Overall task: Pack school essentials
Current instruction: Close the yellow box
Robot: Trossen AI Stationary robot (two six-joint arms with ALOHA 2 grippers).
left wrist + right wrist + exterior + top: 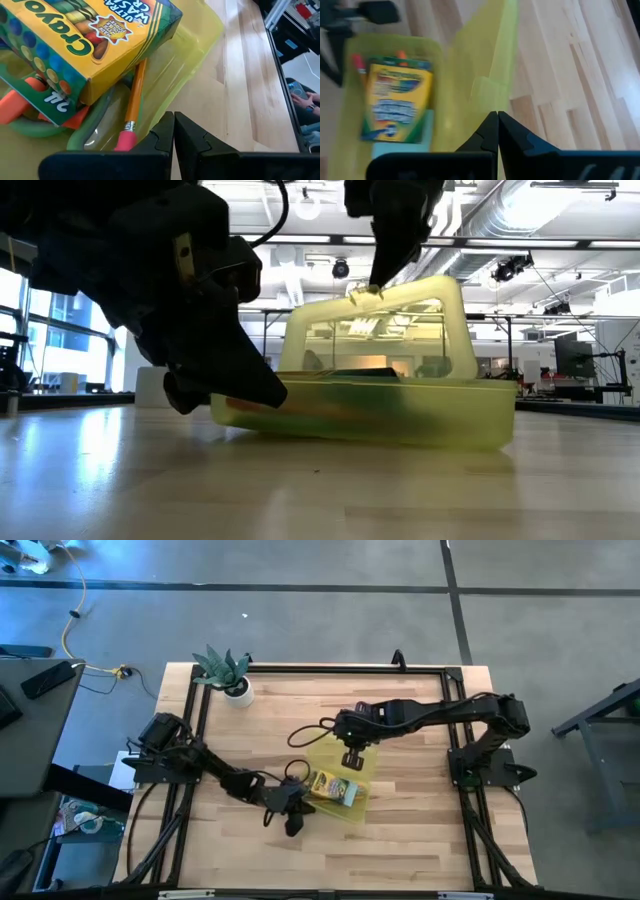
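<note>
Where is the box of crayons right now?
The crayon box lies inside the open yellow-green case, near the middle of the table in the high view, resting on a pencil, with the shut left gripper right beside the case.

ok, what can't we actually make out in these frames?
- Scissors: left wrist view shows only green loops under the crayon box; blades hidden.
- Case contents: low view, blurred through the translucent wall.
- Left pincer: high view, too small to tell whether it touches the case.
- Eraser: not identifiable.
</note>
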